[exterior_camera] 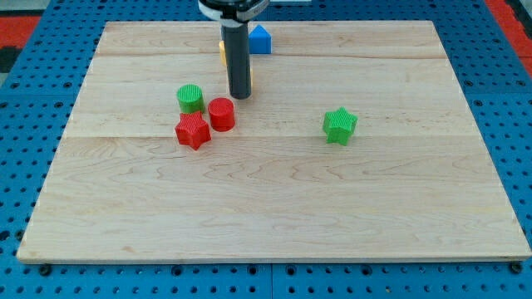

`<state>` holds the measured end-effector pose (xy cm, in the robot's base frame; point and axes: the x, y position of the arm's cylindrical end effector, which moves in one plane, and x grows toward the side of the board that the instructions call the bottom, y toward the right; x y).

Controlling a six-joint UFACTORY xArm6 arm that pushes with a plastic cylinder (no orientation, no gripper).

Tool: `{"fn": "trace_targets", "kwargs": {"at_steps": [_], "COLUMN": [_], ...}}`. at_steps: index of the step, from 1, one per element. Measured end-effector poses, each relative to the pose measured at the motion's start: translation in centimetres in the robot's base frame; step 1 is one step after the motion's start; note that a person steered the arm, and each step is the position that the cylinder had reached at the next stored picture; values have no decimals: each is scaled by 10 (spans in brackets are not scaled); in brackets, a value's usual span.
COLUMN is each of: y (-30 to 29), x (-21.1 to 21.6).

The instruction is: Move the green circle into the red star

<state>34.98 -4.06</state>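
Just to the view's left of my tip [239, 95] and slightly toward the view's bottom stands the green ribbed plastic circle [190, 99], apart from the rod. No gripper is carried by this arm, so nothing is clenched or released; the dark rod simply rests with its end on the pale wooden worktop [274, 208], touching no block as far as can be told.

Directly below the tip, toward the view's bottom, sits the red plastic cylinder [221, 114], and further down and to the view's left lies the red plastic star [192, 130], seemingly touching the cylinder. The green circle is near the star, at its upper side, with no gap seen between them, so the task is judged close to done but not finished.

The main risk is judged to come from the red cylinder: if the tip is swept straight down or leftward from where it stands, the cylinder may be struck first and driven into the star, shifting the target away. A glancing, off-centre contact on the round green block may also let it roll aside past the star.

Behind the rod, toward the view's top, a blue block [260, 40] and a partly hidden yellow block [223, 48] are seen; well to the view's right lies a green plastic star [339, 125], out of the way.
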Motion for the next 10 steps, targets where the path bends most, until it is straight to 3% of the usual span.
{"fn": "trace_targets", "kwargs": {"at_steps": [2, 4, 6, 10], "y": [25, 25, 31, 13], "x": [-32, -38, 13, 18]}}
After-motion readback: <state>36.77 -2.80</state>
